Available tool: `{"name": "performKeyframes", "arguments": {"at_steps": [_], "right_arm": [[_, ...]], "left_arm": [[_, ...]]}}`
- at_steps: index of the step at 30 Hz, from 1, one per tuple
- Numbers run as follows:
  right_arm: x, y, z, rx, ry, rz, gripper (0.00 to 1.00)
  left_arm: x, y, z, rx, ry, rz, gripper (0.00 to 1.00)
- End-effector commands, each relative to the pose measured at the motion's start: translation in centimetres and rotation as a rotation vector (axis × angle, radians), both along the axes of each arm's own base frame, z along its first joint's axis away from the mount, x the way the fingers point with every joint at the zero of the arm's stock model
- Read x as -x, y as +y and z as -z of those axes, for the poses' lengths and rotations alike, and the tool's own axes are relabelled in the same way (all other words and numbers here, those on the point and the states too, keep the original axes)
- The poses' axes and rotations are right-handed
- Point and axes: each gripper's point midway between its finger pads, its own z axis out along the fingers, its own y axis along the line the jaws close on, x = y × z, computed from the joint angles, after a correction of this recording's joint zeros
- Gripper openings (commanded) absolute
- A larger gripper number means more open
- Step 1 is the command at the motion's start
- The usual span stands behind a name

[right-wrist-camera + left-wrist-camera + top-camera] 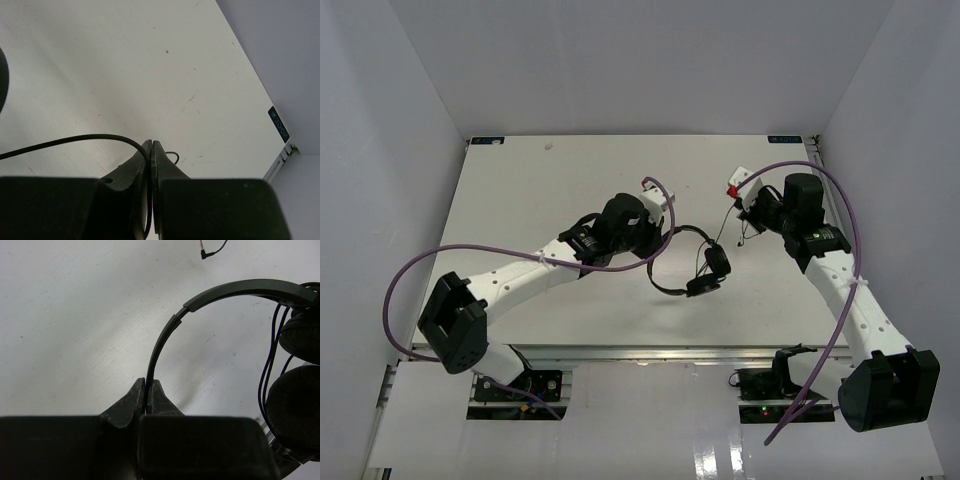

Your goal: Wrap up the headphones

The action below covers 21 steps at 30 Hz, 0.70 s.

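Observation:
The black headphones point(702, 285) hang over the middle of the white table point(540, 190), two round earcups point(295, 405) stacked at the right. My left gripper point(665, 238) is shut on the thin headband point(165, 335), pinched between the fingertips point(148, 385). The thin black cable point(723, 232) rises from the earcups to my right gripper point(742, 215), which is shut on it. In the right wrist view the cable point(75, 140) arcs in from the left and runs down between the closed jaws point(151, 146). The cable's plug point(205, 254) dangles near the top.
Thick purple robot cables loop off the left arm point(410, 280) and the right arm point(850, 230). Grey walls close in the table on three sides. The table's back edge point(280, 155), carrying a small teal label point(278, 124), lies near the right gripper.

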Motion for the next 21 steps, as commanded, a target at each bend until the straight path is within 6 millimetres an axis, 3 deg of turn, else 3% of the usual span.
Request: {"name": "performKeyframes", "arguments": {"at_steps": [1,12,21], "right_arm": [[-0.9,-0.1,-0.8,-0.039,-0.031,0.043,0.08],[0.2,1.2,3.6,-0.125,0.147,0.025,0.08],[1.4,2.1,4.6,-0.232,0.243,-0.032,0.08]], "left_arm": [[1.5,-0.5,-5.2,0.137,-0.058,0.051,0.00],[3.7,-1.8,-11.1,0.325,-0.051,0.132,0.00],[4.1,-2.9,-14.6,0.446,-0.044,0.153,0.00]]}}
